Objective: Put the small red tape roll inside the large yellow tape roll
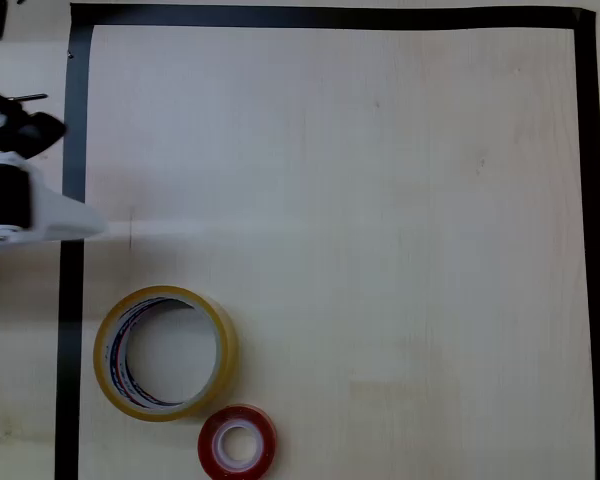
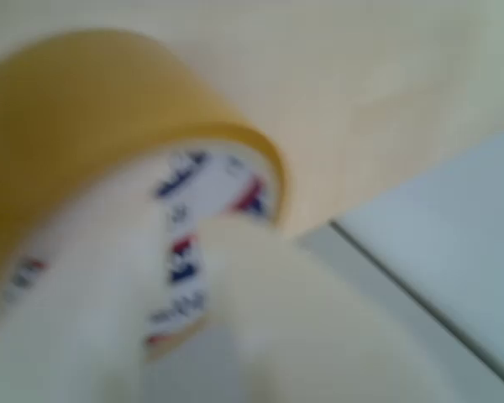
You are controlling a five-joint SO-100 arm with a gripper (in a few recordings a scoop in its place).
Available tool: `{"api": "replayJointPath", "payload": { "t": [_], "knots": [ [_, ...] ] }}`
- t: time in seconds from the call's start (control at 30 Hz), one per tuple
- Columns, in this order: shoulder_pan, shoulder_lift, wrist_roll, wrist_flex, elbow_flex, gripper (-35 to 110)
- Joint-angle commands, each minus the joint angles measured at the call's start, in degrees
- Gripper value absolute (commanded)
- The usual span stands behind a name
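A: Worktop (image 1: 380, 200) of pale wood grain, framed by a black tape border (image 1: 72, 150); what lies on it?

B: Two rolls, both flat in the lower left corner of the overhead view; the large translucent yellow tape roll (image 1: 166, 352), a wide ring with a white core printed in blue and red stripes, sits just inside the left strip of the border; the small glossy red tape roll (image 1: 237, 441) with a white core lies just below and to the right of it, at the bottom edge of the picture.

A: Do they touch?

B: Their rims look to meet or nearly meet; I cannot tell which; the red roll is outside the yellow ring, whose hollow shows bare wood.

A: And the arm?

B: Its white and black body sits at the left edge of the overhead view, over the border strip, above the yellow roll and apart from it; the pincer (image 1: 80, 222) points a pale tip toward the worktop.

A: Spread or pressed together?

B: I cannot tell; the wrist view is blurred, with pale shapes low in front and the yellow roll (image 2: 109, 117) close behind them.
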Motion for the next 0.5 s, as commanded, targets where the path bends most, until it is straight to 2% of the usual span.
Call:
{"api": "replayJointPath", "payload": {
  "t": [0.0,0.2,0.47],
  "knots": [
    [4.4,-16.6,-2.0,-1.9,-19.7,0],
    [11.9,-35.7,-4.7,-2.0,-35.7,0],
    [19.9,-48.6,-7.6,0.4,-48.2,0]
  ]
}}
